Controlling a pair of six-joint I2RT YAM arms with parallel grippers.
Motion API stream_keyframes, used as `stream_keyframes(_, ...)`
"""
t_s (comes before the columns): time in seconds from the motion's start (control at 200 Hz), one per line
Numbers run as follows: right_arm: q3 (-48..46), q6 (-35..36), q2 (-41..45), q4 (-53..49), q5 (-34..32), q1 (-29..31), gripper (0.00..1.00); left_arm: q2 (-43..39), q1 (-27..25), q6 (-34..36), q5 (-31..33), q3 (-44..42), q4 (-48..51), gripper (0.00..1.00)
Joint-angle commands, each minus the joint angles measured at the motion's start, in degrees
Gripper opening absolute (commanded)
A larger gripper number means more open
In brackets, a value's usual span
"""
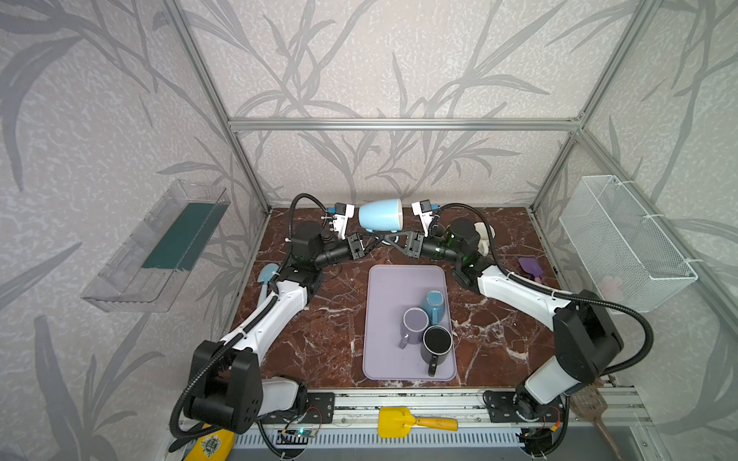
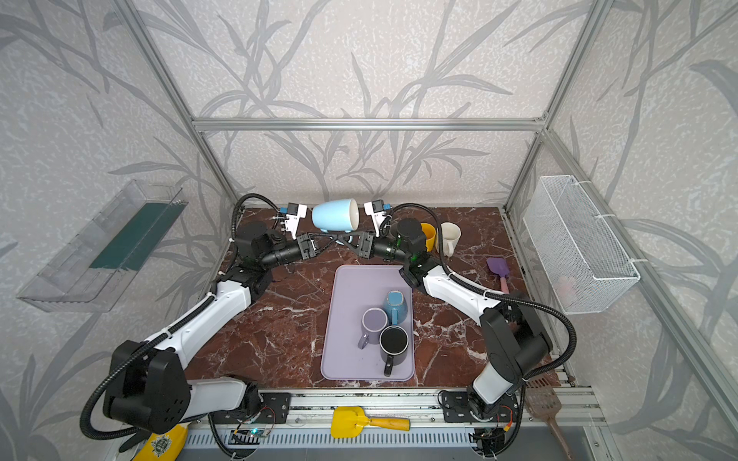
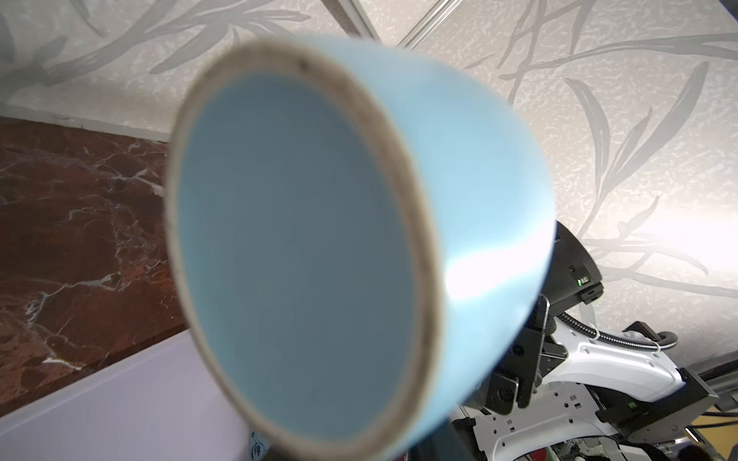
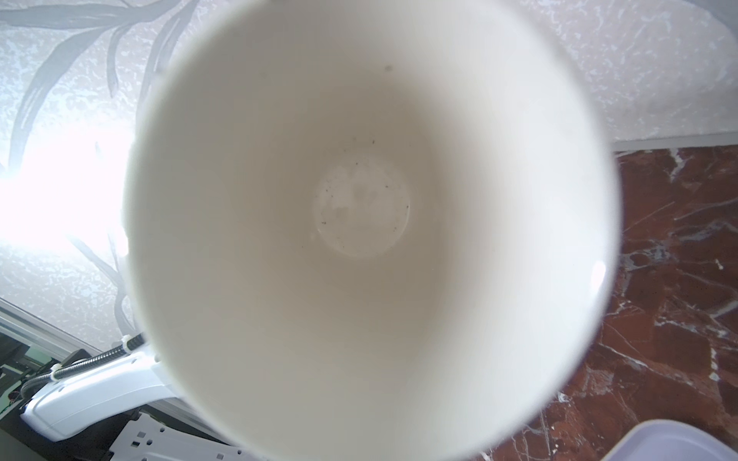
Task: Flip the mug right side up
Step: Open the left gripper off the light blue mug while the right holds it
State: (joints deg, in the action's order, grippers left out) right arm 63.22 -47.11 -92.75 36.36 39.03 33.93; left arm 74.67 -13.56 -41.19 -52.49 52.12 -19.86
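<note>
Your light blue mug [image 1: 379, 215] is up in the air over the far middle of the marble table [image 1: 319, 343]. It lies on its side, mouth toward the right, base toward the left, handle hanging underneath. The left wrist view is filled by its blue base with a bare pale ring; the right wrist view looks straight into its white inside.

Your right gripper [image 1: 389, 238] comes in from the right, below the mug body, jaws pressed together on the handle. Your left gripper [image 1: 373, 241] reaches in from the left to the same spot. Its jaws are a little apart and opening; you cannot tell from these views whether they touch the handle.

Just nearer than the grippers lies a lilac tray [image 1: 383, 287]. Three mugs are crowded together on its near right part: a teal mug [image 1: 434, 305], a lilac mug [image 1: 415, 325] and a black mug [image 1: 437, 343].

Behind your right arm, at the far right, a yellow mug [image 2: 429, 235] stands just beside a cream mug [image 2: 449, 237], with a purple spatula [image 2: 497, 269] a little nearer.

A yellow scoop [image 1: 393, 421] lies on the near rail. A wire basket [image 1: 623, 239] hangs on the right wall and a clear shelf [image 1: 159, 247] on the left wall.
</note>
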Motion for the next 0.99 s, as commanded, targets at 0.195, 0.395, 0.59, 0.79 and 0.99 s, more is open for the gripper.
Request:
stream_keyframes(0.195,2.5,3.8,3.5,-3.9,-1.3,-0.8,0.0,-1.4,-0.2,10.1,6.1,4.0,15.0,0.48)
stream_keyframes(0.395,4.8,7.9,3.7,-12.7,-3.9,-0.9,0.0,-1.7,-0.3,14.0,10.0,5.1,22.5,0.51)
stream_keyframes(0.59,8.8,13.7,3.4,-25.3,-9.1,-0.8,0.0,-1.6,-0.3,15.7,12.5,5.3,26.6,0.52)
stream_keyframes(0.79,13.6,17.6,1.8,-37.3,-15.3,-0.7,0.0,-1.3,-0.9,17.6,14.3,6.0,29.7,0.53)
stream_keyframes(0.99,18.9,21.0,-1.5,-46.5,-20.3,-0.7,0.0,-1.1,-2.2,19.2,17.1,7.0,32.2,0.53)
